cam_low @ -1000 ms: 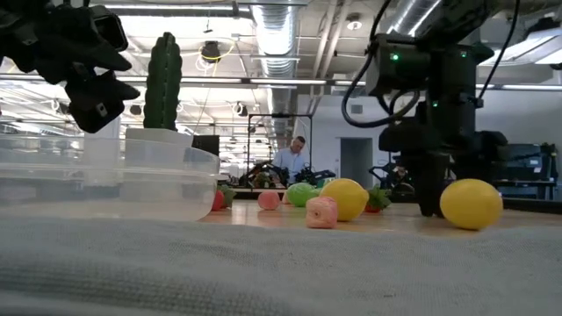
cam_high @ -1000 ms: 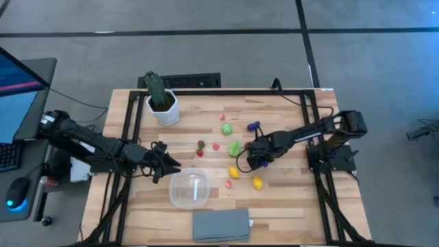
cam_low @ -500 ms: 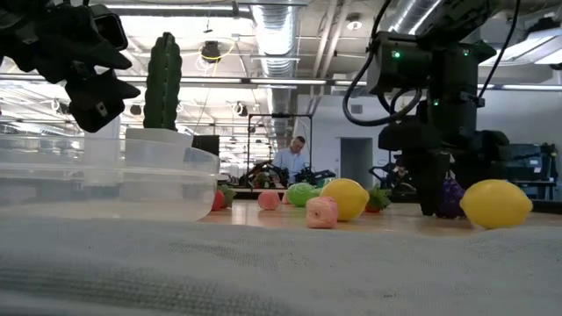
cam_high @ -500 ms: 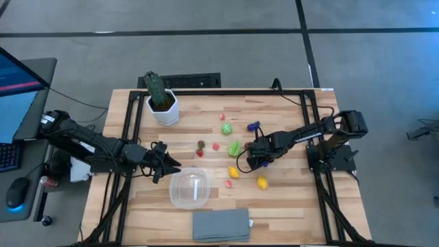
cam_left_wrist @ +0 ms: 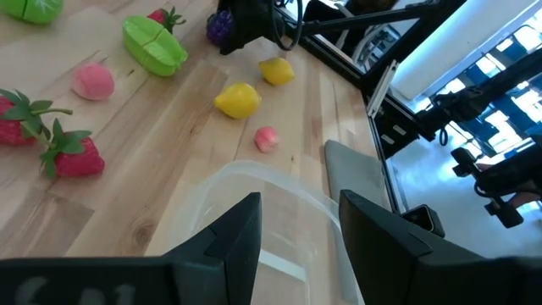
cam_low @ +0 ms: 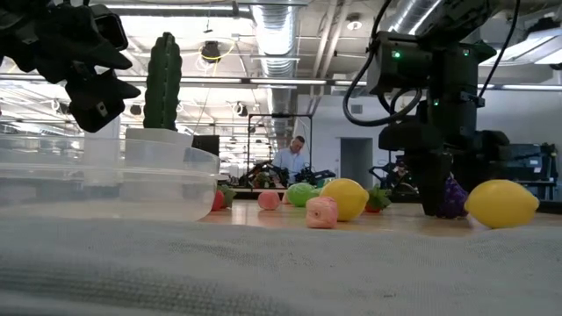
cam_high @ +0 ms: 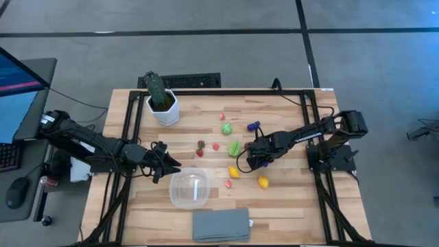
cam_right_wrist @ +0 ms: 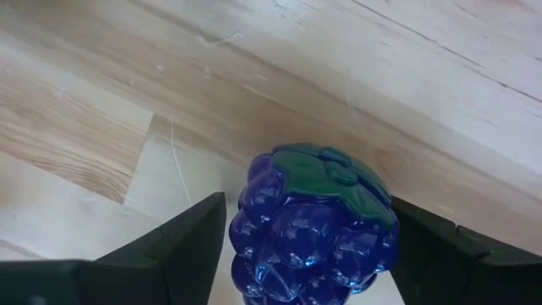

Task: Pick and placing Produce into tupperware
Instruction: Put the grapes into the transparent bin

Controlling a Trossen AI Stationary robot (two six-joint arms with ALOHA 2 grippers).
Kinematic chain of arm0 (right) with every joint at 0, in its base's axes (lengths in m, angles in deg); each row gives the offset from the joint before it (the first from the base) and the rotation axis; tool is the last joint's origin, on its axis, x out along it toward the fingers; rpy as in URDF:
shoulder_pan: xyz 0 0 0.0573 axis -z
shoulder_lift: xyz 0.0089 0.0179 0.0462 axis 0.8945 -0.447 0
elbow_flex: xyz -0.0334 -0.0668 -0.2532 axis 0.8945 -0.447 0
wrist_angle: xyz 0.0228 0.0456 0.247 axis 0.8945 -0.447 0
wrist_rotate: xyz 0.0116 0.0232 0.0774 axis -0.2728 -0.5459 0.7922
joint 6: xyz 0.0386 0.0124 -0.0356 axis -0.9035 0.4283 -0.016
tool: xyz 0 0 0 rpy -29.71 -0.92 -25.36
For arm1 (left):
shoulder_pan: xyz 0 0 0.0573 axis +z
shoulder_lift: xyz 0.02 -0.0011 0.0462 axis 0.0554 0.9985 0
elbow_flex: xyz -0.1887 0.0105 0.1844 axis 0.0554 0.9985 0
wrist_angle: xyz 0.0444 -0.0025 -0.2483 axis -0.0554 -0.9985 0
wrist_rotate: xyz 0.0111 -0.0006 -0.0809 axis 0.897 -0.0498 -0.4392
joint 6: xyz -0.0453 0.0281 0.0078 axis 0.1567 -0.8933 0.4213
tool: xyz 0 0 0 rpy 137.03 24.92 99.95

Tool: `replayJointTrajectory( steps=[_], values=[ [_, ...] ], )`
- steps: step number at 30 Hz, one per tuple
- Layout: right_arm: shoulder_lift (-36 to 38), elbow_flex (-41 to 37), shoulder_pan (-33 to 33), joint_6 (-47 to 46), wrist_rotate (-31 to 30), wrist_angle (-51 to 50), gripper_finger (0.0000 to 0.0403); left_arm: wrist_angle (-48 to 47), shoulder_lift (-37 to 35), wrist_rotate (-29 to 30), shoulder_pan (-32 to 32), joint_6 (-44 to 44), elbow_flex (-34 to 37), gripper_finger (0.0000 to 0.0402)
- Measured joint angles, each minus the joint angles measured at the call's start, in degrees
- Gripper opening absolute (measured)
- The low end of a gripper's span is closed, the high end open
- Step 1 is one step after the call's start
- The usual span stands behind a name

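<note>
Small toy produce lies scattered on the wooden table: a green piece (cam_high: pixel 235 147), strawberries (cam_high: pixel 200 147), a yellow piece (cam_high: pixel 234 172), a pink piece (cam_high: pixel 228 184) and a lemon (cam_high: pixel 263 182). My right gripper (cam_high: pixel 252 162) points down at mid-table over a purple grape bunch (cam_right_wrist: pixel 313 220), which rests on the wood between its fingers. The clear tupperware (cam_high: pixel 190 189) stands near the front. My left gripper (cam_high: pixel 168 168) hovers open just left of it, holding nothing. My right gripper comes from above, pointing down, with one finger (cam_right_wrist: pixel 182 254) close at each side of the grape bunch (cam_right_wrist: pixel 254 212). I cannot tell whether the fingers touch it. The bunch lies on the table, its green leaf cap up.
A cactus in a white pot (cam_high: pixel 159 96) stands at the far left. A grey folded cloth (cam_high: pixel 221 224) lies at the near edge. A blue-purple piece (cam_high: pixel 254 126), a green piece (cam_high: pixel 225 129) and a red piece (cam_high: pixel 222 117) lie farther back. Black frame rails run along both table sides.
The lemon has rolled a little toward the table's right edge, away from my right gripper. In the low view this has uncovered the purple grape bunch beside the fingers. Both arms have stayed where they were.
</note>
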State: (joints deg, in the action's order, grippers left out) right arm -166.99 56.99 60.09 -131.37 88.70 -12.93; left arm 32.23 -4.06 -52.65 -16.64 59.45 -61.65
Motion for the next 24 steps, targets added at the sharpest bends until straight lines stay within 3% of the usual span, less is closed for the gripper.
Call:
replayJointTrajectory(
  steps=[24],
  values=[
    [0.0, 0.0, 0.0, -0.1, 0.5, 0.0, 0.031, 0.0, 0.0, 0.5, 0.0, -0.2, -0.1, 0.0149]
  ],
)
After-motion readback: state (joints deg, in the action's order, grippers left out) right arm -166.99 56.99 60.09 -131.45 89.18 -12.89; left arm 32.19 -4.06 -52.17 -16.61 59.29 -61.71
